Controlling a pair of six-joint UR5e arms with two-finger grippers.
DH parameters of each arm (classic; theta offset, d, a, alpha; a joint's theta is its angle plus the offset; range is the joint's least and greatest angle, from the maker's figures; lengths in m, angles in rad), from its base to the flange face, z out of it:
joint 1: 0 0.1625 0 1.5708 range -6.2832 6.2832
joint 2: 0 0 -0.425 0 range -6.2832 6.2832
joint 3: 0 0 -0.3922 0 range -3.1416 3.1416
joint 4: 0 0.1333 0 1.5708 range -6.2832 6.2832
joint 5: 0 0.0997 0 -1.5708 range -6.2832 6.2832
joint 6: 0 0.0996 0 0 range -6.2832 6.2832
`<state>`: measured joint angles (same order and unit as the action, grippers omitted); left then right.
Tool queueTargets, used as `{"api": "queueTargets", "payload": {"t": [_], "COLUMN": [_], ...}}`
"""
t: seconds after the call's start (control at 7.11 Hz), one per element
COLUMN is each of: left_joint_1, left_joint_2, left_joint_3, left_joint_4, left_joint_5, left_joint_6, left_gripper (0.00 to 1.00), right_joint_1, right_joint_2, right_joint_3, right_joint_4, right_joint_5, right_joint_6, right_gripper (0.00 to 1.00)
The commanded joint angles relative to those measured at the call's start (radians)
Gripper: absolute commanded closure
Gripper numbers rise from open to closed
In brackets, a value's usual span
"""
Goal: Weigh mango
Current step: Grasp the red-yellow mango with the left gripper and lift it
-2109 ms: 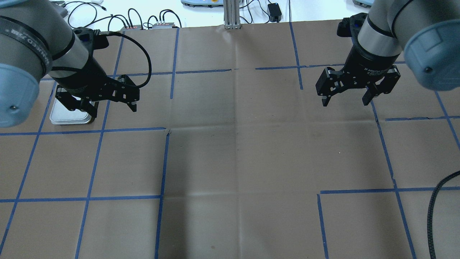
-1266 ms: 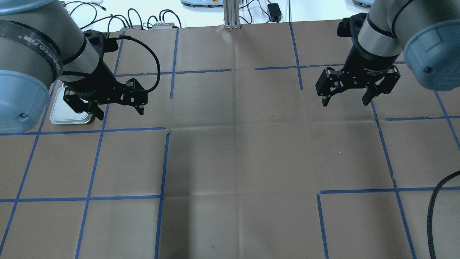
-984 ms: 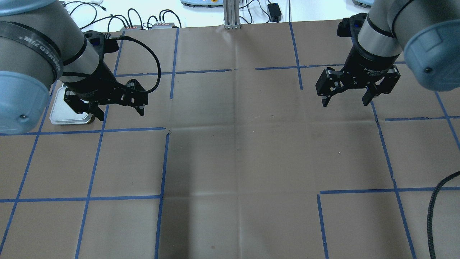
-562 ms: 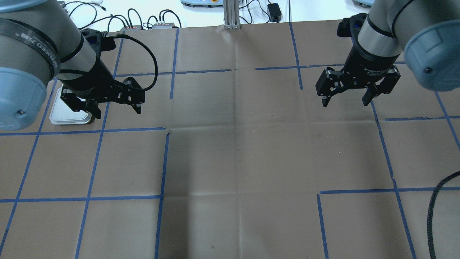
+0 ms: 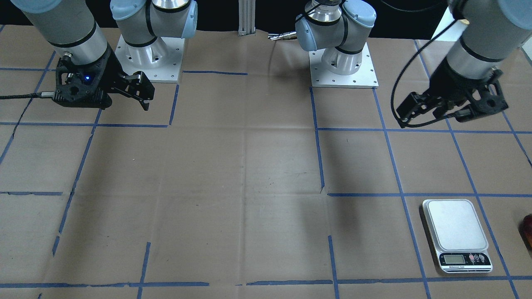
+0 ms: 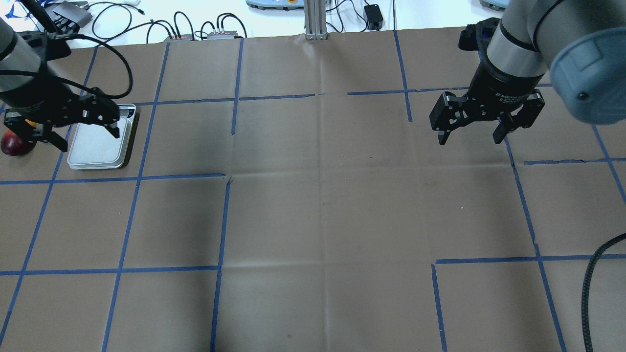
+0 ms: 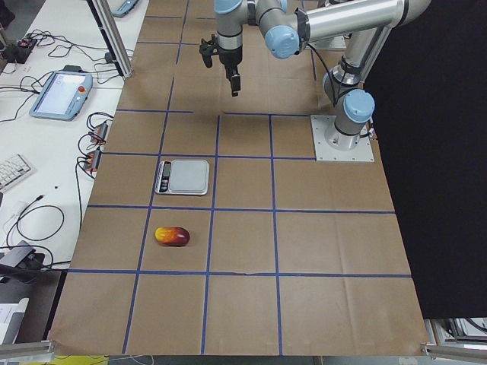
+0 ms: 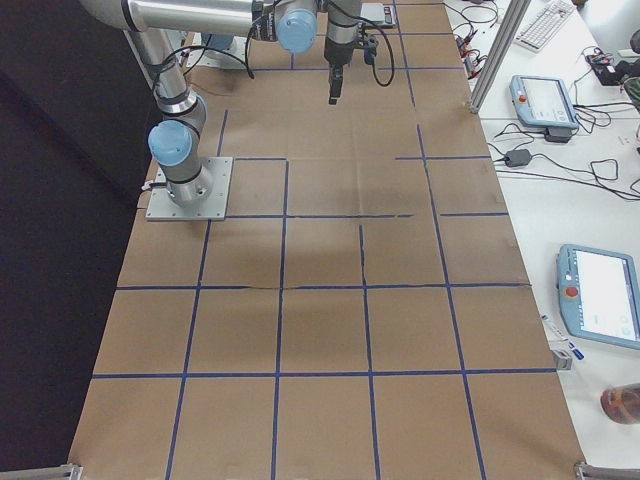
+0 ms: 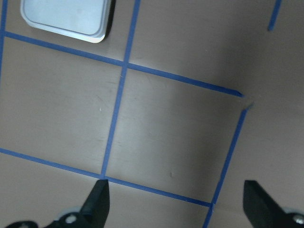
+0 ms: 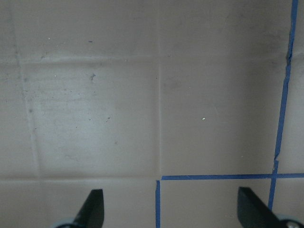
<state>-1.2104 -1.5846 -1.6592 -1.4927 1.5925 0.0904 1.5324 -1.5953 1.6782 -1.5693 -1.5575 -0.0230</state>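
Honestly, not much I can read from my end. There's a line of small white print on the black body of the right gripper (image 6: 469, 141) in the overhead view, but it's too tiny to make out. The scale (image 5: 455, 224) has a little display (image 5: 453, 259) at one end, digits illegible. The screen on the pendant (image 8: 600, 310) beside the table is just a blur too.

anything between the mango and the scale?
Only a blue tape line on bare brown paper separates the mango from the scale, seen in the exterior left view.
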Motion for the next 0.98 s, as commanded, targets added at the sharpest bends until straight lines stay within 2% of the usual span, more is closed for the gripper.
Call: {"api": "queueTargets", "payload": {"t": [0.0, 0.28, 0.56, 0.84], "left_joint_1": [0.142, 0.221, 0.329, 0.360], "left_joint_2": [-0.203, -0.438, -0.629, -0.811], "left_joint_3": [0.178, 0.373, 0.555, 0.700], "left_joint_4": [0.011, 0.034, 0.040, 0.110], "left_joint_5": [-0.002, -0.002, -0.002, -0.002], "left_joint_6": [0.171, 0.280, 0.334, 0.436], "left_gripper": [0.00, 0.00, 0.00, 0.00], "right_joint_1": [0.000, 0.000, 0.000, 0.000], "right_joint_2": [0.000, 0.000, 0.000, 0.000], "right_joint_3": [0.000, 0.000, 0.000, 0.000], "right_joint_4": [0.000, 0.000, 0.000, 0.000], "right_joint_5": [-0.001, -0.001, -0.001, -0.001], "right_joint_6": [0.000, 0.000, 0.000, 0.000], "right_gripper": [0.00, 0.00, 0.00, 0.00]}}
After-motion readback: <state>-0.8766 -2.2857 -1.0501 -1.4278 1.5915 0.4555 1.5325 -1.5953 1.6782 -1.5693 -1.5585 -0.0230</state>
